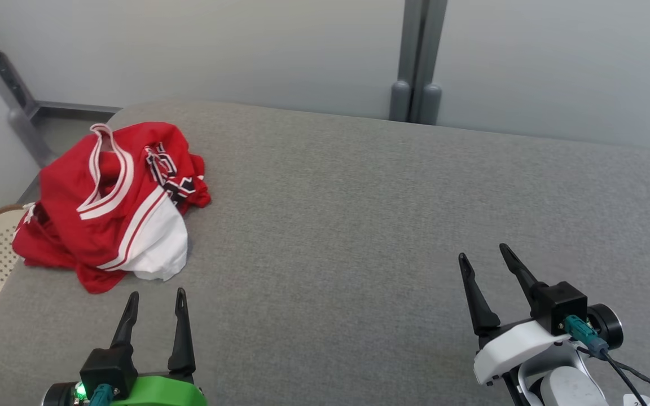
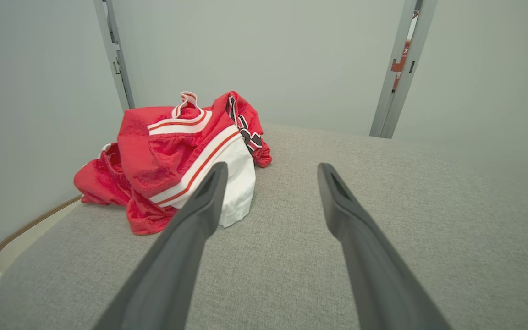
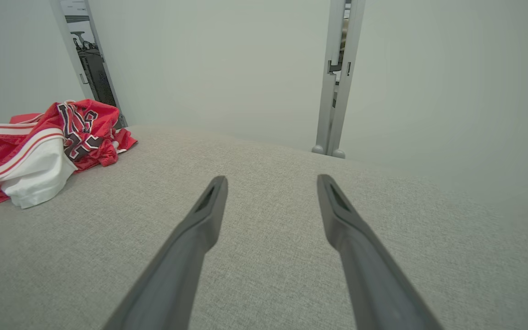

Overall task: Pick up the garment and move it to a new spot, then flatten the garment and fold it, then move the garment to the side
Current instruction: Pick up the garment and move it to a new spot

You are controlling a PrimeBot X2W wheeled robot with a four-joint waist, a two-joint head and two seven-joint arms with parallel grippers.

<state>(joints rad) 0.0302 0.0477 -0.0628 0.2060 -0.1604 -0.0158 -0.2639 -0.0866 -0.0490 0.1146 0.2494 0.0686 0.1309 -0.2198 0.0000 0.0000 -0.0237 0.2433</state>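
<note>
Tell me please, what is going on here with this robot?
Nothing is being handled yet. A crumpled red and white garment lies at the left end of the grey cushion. The robot's left fingers are open, just short of it; the right fingers are open too, far from it.

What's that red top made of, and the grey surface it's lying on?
Red garment: probably polyester sports mesh; it has a slight sheen and a fine pitted texture. Grey surface: matte woven upholstery fabric, with a visible speckled weave; rounded corners hint at padding.
</note>
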